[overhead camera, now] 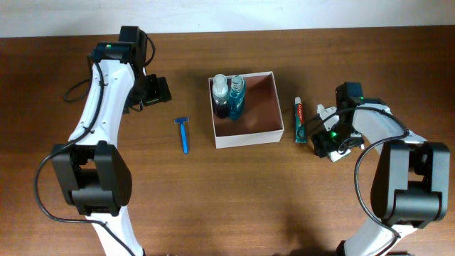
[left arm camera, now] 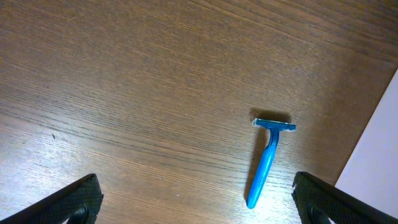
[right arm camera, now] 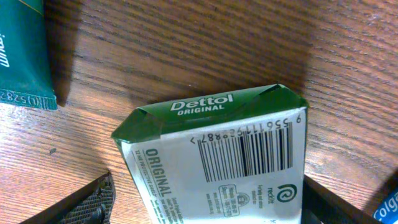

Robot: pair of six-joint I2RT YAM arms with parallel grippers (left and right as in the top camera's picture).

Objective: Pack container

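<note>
container (overhead camera: 246, 135): square open-topped box with white walls and a pinkish-brown floor, at mid bench (overhead camera: 234, 199) between the two arms; its white wall shows at the right edge of the left wrist view.
inside container: two bottles upright in the far-left corner, touching or nearly so. clear bottle (overhead camera: 221, 96) has dark liquid and a white cap; blue bottle (overhead camera: 237, 94) sits just right of it. rest of the floor is bare.
razor (overhead camera: 183, 134): blue disposable, flat on the bench left of the container, apart from it. head points to the far side, handle to the near side.
toothpaste tube (overhead camera: 301, 119): green and white, flat on the bench just right of the container wall, lengthwise front to back.
Dettol carton (right arm camera: 217, 155): green and white, barcode face up, just beside the tube end.
left gripper (left arm camera: 196, 205): above bare bench left of the razor. fingers (left arm camera: 81, 200) spread wide, nothing between them.
right gripper (right arm camera: 208, 208): right of the tube. fingers (right arm camera: 93, 202) spread wide with the carton between them; can't tell if either one touches it.
</note>
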